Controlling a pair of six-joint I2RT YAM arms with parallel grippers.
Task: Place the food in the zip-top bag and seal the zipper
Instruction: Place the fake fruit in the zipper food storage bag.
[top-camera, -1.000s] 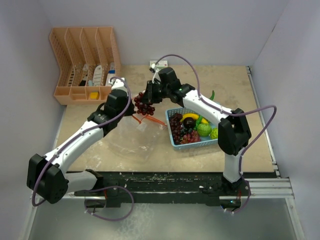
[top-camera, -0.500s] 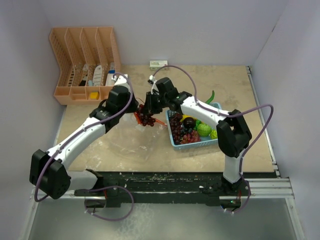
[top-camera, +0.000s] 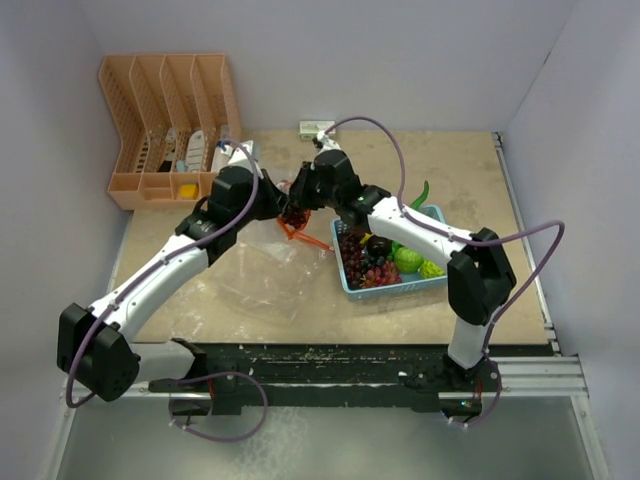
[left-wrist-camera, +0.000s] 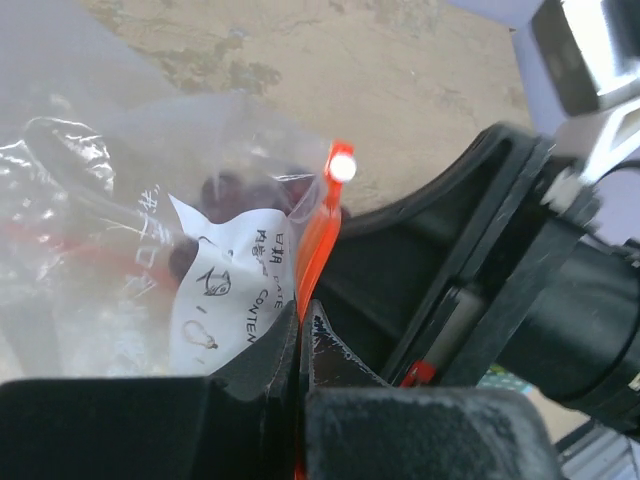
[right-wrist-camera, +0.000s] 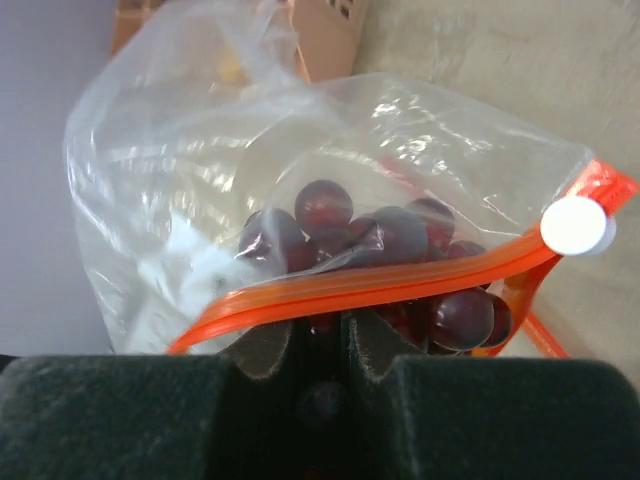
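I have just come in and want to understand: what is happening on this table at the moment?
Two robot arms are filling a clear zip-top bag. The left claw is shut on the orange zipper and holds the bag's mouth up. The right claw grips a dark red grape bunch at that mouth; most grapes show through the plastic. Other food, such as a green fruit, lies in the blue basket. The zipper is not sealed yet.

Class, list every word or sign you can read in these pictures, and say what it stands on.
"CONTEN": on the white label of the zip-top bag, turned sideways, its end cut off.
"日期" (date) and "内容" (contents): on the same label, beside small drawings.
Packets in the orange rack: too small to read.
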